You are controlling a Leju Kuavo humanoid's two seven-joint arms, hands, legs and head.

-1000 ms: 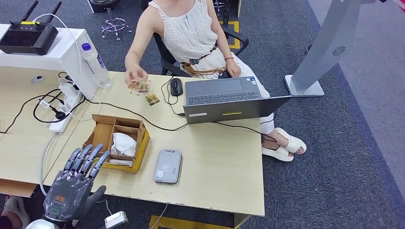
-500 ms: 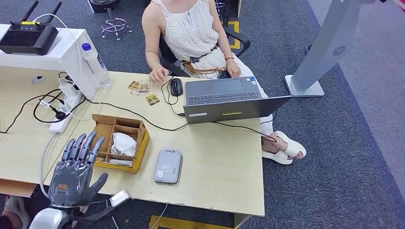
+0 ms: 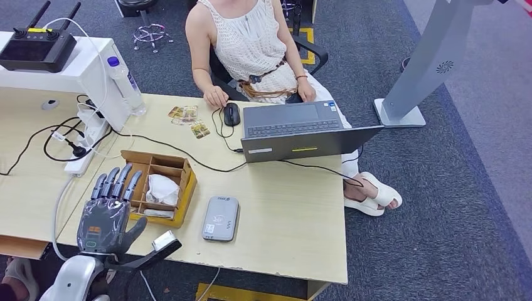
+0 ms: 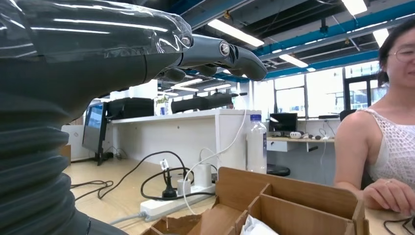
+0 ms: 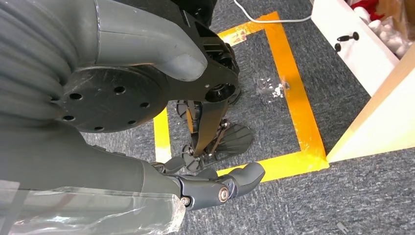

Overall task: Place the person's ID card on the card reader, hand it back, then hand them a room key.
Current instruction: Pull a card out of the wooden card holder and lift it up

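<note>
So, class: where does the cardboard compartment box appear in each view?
Head view: cardboard compartment box at lower left on the desk, right of the left hand.
Left wrist view: the box along the bottom edge.
Right wrist view: not in it.
Shared landmark: clear water bottle.

The robot's left hand (image 3: 108, 216) has a dark grey back bearing a small orange mark and a green one, with slim fingers (image 3: 117, 183) banded in silver and grey, and it joins a silver arm (image 3: 68, 285). Seen from the wrists, each hand has a grey ribbed cover (image 4: 29, 166), glossy clear wrap and a silver screw. The right hand (image 5: 147, 127) shows a black round plate with small holes.
</note>
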